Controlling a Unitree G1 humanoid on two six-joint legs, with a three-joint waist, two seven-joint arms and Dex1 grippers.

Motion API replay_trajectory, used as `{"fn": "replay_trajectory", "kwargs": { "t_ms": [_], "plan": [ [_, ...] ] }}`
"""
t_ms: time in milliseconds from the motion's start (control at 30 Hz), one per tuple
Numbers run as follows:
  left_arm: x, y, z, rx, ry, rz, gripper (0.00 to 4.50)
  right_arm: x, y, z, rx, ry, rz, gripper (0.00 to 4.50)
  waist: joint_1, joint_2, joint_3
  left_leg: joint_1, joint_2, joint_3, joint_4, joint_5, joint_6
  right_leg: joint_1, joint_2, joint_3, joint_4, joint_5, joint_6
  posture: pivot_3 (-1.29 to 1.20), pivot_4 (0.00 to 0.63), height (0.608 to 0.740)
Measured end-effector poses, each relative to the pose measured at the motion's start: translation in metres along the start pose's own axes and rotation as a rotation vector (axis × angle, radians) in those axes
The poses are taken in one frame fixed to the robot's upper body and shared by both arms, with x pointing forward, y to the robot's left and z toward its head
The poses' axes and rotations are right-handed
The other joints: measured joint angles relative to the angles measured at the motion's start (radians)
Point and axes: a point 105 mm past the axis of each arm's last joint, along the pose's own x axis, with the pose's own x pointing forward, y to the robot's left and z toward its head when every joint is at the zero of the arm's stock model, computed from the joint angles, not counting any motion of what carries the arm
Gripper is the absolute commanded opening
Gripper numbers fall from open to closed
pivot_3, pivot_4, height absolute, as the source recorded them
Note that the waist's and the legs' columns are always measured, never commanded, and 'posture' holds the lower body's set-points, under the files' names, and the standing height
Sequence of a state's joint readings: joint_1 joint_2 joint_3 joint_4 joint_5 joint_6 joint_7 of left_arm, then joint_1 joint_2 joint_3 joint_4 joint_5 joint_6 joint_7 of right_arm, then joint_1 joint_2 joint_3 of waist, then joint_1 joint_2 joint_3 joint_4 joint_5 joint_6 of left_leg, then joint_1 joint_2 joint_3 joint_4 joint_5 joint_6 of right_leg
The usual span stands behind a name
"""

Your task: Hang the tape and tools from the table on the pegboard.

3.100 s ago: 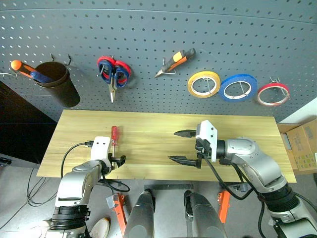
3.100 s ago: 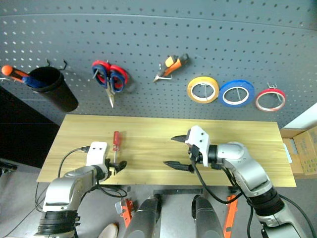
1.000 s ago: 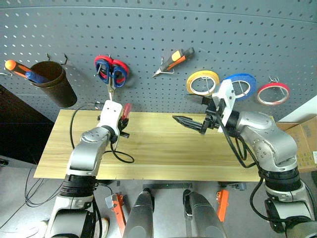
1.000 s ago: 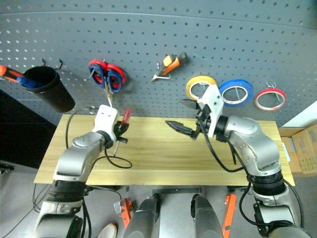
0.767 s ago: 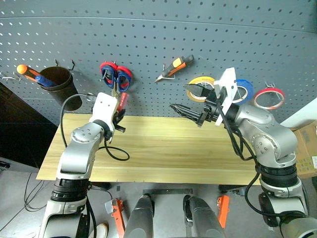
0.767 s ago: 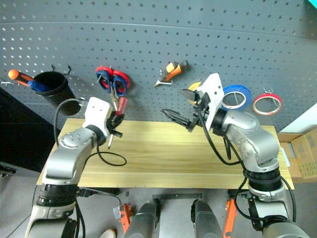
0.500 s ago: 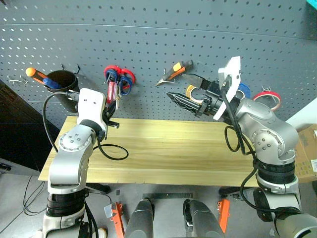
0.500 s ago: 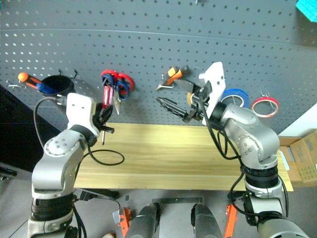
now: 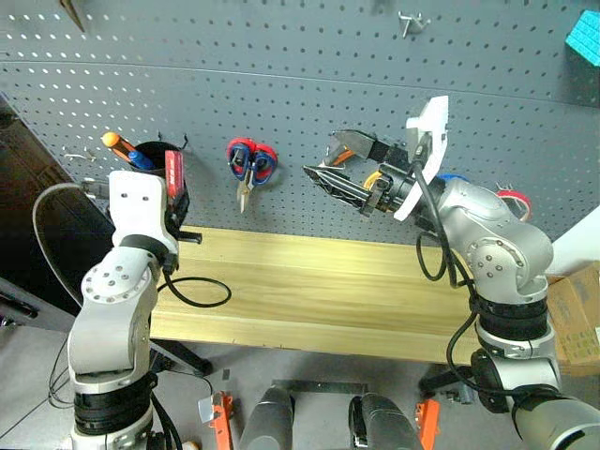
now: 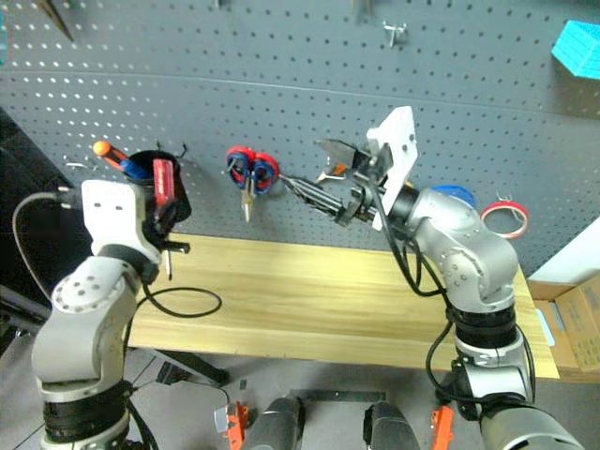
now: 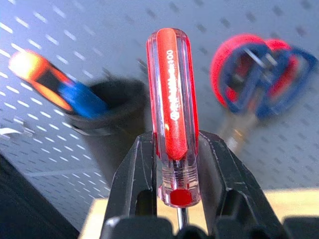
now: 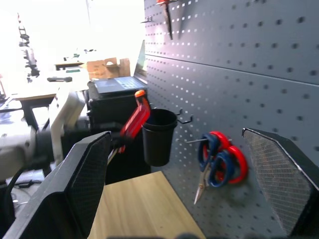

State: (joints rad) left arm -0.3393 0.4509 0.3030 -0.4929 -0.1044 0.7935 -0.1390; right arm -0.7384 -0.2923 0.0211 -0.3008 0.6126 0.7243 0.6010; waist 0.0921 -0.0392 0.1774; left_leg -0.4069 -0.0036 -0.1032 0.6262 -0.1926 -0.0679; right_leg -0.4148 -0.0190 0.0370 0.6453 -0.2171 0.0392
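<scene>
Red and clear plastic catches my eye first: the screwdriver [image 11: 172, 114] stands upright with its handle end up, clamped between the two black fingers [image 11: 132, 184] of my left gripper [image 9: 176, 208], which I hold raised in front of the pegboard [image 9: 281, 84] above the table's left end. From that gripper, the black cup [image 9: 145, 159] hanging on the board sits at about ten o'clock, just beside the screwdriver's handle, and an orange-and-blue-handled tool [image 9: 124, 150] pokes out of it, leaning toward eleven o'clock. At about three o'clock from the cup, the red-handled scissors [image 9: 250, 166] hang on a hook with their blades pointing to six o'clock. My right gripper [image 9: 336, 167] is up near the middle of the board with its jaws spread wide and nothing between them, pointing toward nine o'clock at the scissors. At three o'clock from the right arm's silver elbow, the red tape [image 9: 513, 200] hangs on its hook, partly hidden by the arm, and a sliver of the blue roll [image 10: 454, 195] peeks out just beside it. I cannot make out all of the utility knife behind the right gripper. Below everything, the light wooden table [image 9: 319, 291] carries a loop of black cable [image 9: 192, 292] from my left arm near its left end.
</scene>
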Motion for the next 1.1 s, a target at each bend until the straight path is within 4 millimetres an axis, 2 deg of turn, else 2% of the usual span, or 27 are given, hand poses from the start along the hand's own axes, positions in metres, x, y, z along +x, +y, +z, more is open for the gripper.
{"fn": "replay_trajectory", "kwargs": {
  "t_ms": [133,400,667,867,1100],
  "plan": [
    [0.017,0.011,0.022,-0.006,-0.064,0.037,0.78,0.006,0.001,-0.002,0.002,-0.006,0.018,4.50,0.014,-0.001,-0.002,0.006,0.000,0.001,-0.001,0.000,0.000,0.005,0.000,0.000,0.000,0.000,0.000,0.31,0.055,0.740],
    [0.043,0.031,0.059,0.006,-0.167,0.084,0.78,0.014,0.000,-0.004,-0.004,-0.023,0.023,4.50,0.021,-0.001,-0.003,0.006,0.000,0.002,-0.002,0.000,0.000,0.005,0.000,0.001,0.000,0.003,0.005,0.31,0.051,0.740],
    [0.070,0.051,0.107,0.010,-0.307,0.111,0.78,0.025,-0.001,0.004,-0.015,-0.071,0.016,4.50,0.024,-0.001,-0.004,0.006,0.000,0.002,-0.002,0.000,0.000,0.005,0.000,0.001,0.000,0.003,0.005,0.30,0.051,0.740],
    [0.090,0.046,0.112,-0.015,-0.344,0.108,0.78,0.029,-0.003,0.004,-0.015,-0.085,0.006,4.50,0.025,-0.001,-0.005,0.006,0.000,0.004,-0.003,0.000,0.000,0.004,0.000,0.002,-0.001,0.003,0.005,0.29,0.059,0.740],
    [0.108,0.043,0.084,-0.046,-0.311,0.114,0.78,0.031,-0.004,0.003,-0.015,-0.089,-0.012,4.50,0.021,-0.001,-0.005,0.006,0.000,0.004,-0.003,0.000,0.000,0.004,0.000,0.002,0.000,0.004,0.004,0.27,0.075,0.740]
  ]
}}
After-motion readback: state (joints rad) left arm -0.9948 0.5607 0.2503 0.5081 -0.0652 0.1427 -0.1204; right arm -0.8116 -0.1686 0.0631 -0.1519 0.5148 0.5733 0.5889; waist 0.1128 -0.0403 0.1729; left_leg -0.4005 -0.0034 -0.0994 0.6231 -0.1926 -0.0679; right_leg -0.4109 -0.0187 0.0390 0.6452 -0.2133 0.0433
